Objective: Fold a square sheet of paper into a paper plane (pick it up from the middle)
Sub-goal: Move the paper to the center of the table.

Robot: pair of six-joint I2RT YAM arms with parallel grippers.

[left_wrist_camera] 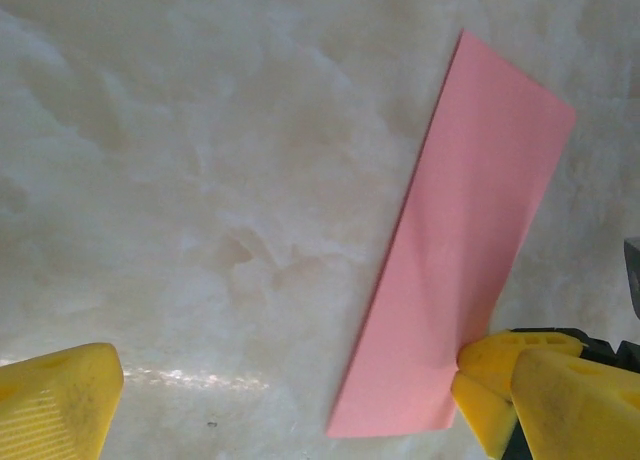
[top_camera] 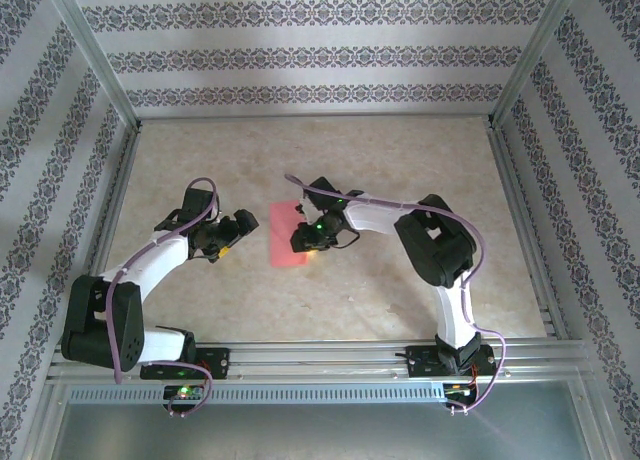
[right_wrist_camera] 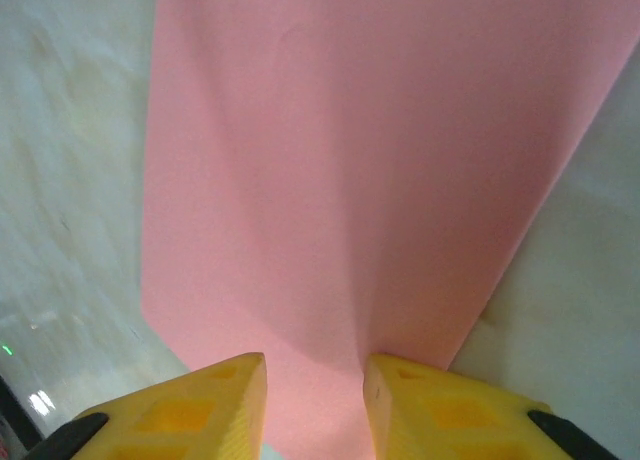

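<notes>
- The square sheet of paper (top_camera: 286,235) lies flat on the surface (top_camera: 400,170) just left of the centre of the overhead frame. It shows as a narrow upright pink rectangle rather than a square.
- Judging by that shape, one half-fold is probably done. No pointed nose, slanted corner folds or wings show, so most of the paper plane is yet to be made.
- The right end effector (top_camera: 309,242) sits over the rectangle's right-hand long edge. In its wrist view the yellow fingers (right_wrist_camera: 215,410) are narrowed, but a gap remains between the tips and pink paper runs through it. They do not look clamped on the sheet.
- The left end effector (top_camera: 233,237) waits just left of the paper, spread wide and holding nothing. In its wrist view one yellow finger (left_wrist_camera: 495,365) of the right end effector meets the sheet's lower right edge and seems to touch it.
- Aluminium frame rails (top_camera: 300,358) and patterned walls (top_camera: 320,55) enclose the surface, well apart from the work. Purple cables (top_camera: 205,185) loop over each arm.
- The likeliest obstruction is the end effectors themselves: the right one covers the edge that may need creasing next, and the two wrists are close together.
</notes>
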